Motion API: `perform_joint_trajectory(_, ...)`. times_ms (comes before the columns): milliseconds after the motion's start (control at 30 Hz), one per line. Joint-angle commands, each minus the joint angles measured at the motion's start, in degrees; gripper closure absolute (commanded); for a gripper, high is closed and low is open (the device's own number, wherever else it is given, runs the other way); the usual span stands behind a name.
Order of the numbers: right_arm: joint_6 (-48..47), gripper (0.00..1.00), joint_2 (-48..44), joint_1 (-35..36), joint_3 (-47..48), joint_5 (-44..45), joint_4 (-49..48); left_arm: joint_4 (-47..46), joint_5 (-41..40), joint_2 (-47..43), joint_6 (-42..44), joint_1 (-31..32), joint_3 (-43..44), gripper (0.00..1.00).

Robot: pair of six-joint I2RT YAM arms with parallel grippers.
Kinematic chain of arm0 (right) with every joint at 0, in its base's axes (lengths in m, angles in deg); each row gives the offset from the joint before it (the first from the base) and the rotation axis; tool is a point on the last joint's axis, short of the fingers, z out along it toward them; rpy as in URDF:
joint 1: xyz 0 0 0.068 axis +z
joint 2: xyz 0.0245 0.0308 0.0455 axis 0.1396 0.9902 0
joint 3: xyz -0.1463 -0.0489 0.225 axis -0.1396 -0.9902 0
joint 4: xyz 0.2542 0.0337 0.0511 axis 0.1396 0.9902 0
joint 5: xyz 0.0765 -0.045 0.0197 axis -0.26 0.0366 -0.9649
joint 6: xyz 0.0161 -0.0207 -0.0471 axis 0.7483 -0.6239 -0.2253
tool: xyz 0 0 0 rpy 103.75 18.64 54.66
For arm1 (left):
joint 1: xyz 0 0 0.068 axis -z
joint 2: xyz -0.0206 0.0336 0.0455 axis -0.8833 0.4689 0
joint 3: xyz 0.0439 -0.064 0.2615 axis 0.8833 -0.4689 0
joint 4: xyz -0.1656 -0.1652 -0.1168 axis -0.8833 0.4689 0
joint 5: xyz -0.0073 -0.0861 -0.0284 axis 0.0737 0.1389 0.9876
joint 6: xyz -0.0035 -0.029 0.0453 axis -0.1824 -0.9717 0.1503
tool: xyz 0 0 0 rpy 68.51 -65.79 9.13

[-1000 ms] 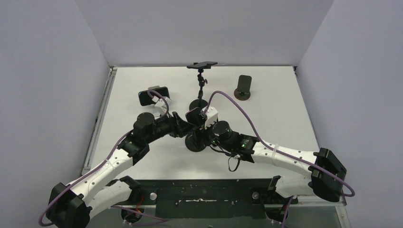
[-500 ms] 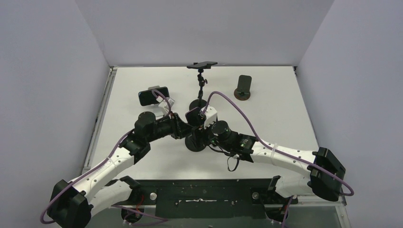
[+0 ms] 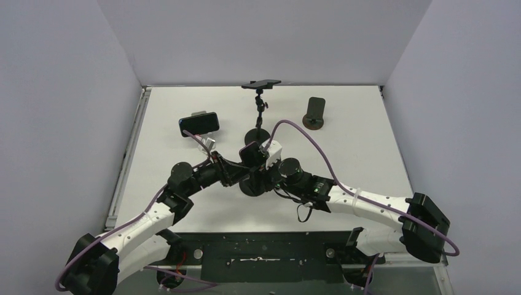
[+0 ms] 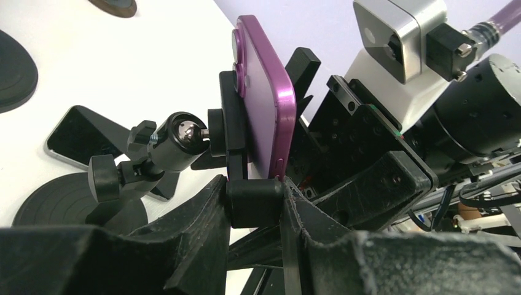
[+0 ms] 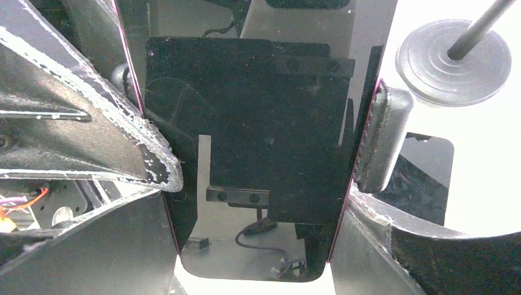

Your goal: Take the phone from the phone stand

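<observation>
The purple phone (image 4: 264, 98) stands upright in the black clamp of the phone stand (image 4: 178, 138) at the table's middle (image 3: 249, 153). My left gripper (image 4: 255, 198) is shut on the clamp's lower foot, one finger on each side of it. From the right, my right gripper (image 5: 255, 246) reaches in. It is shut on the phone's two long edges, and the dark screen (image 5: 246, 123) fills the space between its fingers (image 5: 381, 252). Seen from above, both grippers meet over the stand's round base (image 3: 253, 186): left gripper (image 3: 236, 175), right gripper (image 3: 259, 161).
Another phone on a stand (image 3: 199, 124) sits at the back left. A tall stand (image 3: 261, 104) holding a flat phone rises at the back centre. A small black stand (image 3: 315, 110) is at the back right. White walls close in three sides of the table.
My left gripper has shut on the stand's clamp. The left arm moved only a little. The right gripper has kept its hold.
</observation>
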Motion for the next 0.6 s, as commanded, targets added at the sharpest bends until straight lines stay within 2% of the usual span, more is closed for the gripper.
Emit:
perform_joint_trajectory(0, 4.72, 1.00, -2.22, -3.95, -2.47, -0.97, -1.39, -8.81, 3.44, -0.26, -4.92, -0.89, -3.11, 1.00)
perform_joint_trajectory(567, 5.72, 1.00, -4.24, -5.66, -6.07, -15.54, -10.82, -12.56, 3.84, 3.11, -7.37, -2.21, -4.48, 1.00)
